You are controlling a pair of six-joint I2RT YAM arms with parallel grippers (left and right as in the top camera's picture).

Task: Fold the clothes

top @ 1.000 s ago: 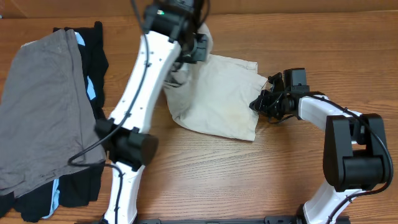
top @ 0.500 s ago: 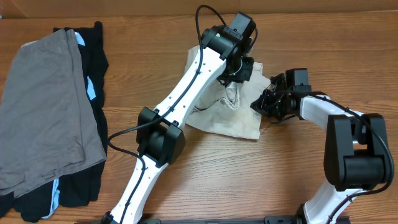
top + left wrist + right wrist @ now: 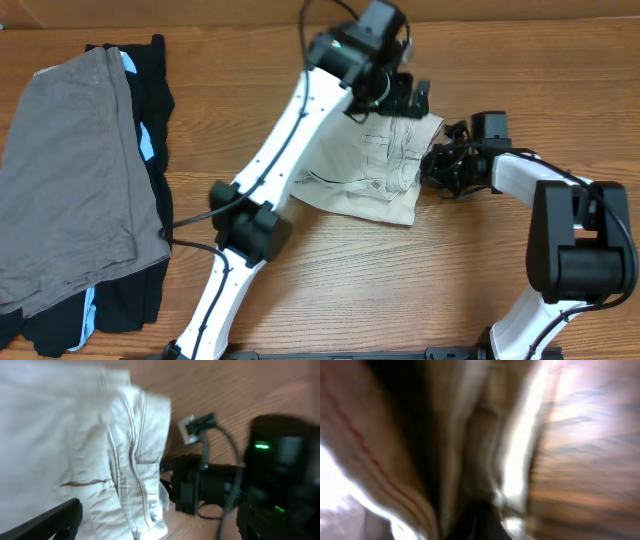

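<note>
Left end effector hovers wide open over the shorts toward the far edge of the tabletop. Right end effector pinches their right edge, closed tight.

— What do the two arms look like?
— The left arm has long white links and black round joint housings. A thin black cable loops out of its elbow toward 9 o'clock.
— And the other one?
— The right arm is the same: a white shell, with a big black blocky joint toward 4 o'clock. The left gripper and the right gripper are both black. In the left wrist view a small green lamp glows on black housing, with black wires beside it.
</note>
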